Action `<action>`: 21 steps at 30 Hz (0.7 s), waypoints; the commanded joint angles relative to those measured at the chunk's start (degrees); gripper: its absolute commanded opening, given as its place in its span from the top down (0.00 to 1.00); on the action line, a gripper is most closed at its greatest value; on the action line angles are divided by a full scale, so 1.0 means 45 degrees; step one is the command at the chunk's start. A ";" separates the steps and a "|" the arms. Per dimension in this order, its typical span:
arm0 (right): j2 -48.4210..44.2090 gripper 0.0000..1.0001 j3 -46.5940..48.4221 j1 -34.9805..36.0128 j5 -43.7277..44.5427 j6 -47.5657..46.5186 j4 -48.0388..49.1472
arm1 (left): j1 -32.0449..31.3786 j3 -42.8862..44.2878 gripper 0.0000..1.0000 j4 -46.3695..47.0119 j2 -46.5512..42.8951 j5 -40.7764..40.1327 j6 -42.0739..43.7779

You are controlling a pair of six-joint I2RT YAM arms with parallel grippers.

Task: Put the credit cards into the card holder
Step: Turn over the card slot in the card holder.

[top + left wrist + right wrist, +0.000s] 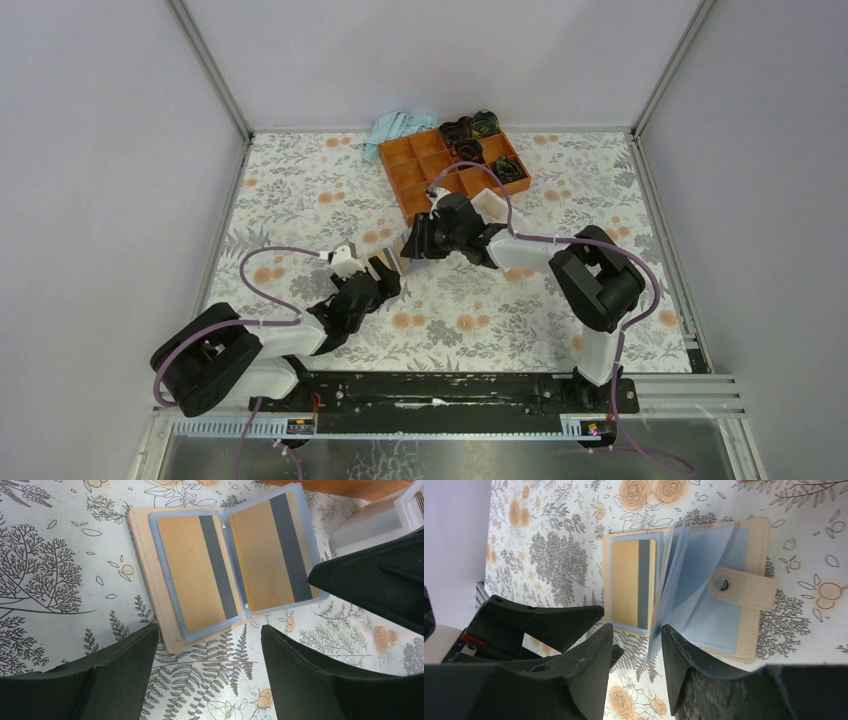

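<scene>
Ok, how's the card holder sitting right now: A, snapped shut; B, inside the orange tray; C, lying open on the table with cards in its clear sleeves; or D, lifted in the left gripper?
C: the card holder lies open on the floral table, with striped cards showing inside it.

Card holder [145, 575] open on table [300, 200], cards [190, 575] inside, between left gripper [385, 268] and right gripper [413, 246]; tray [405, 160] behind.
</scene>
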 commanded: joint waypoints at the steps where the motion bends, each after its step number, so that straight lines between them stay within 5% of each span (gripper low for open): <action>1: -0.0550 0.52 0.0315 0.0298 -0.0464 0.0330 0.0804 | -0.0074 -0.0475 0.17 -0.0585 0.0010 0.0037 -0.0147; 21: 0.0413 0.51 0.0911 0.0686 -0.0947 0.0991 0.1240 | -0.0065 -0.0719 0.17 -0.0492 -0.0346 0.0115 -0.0243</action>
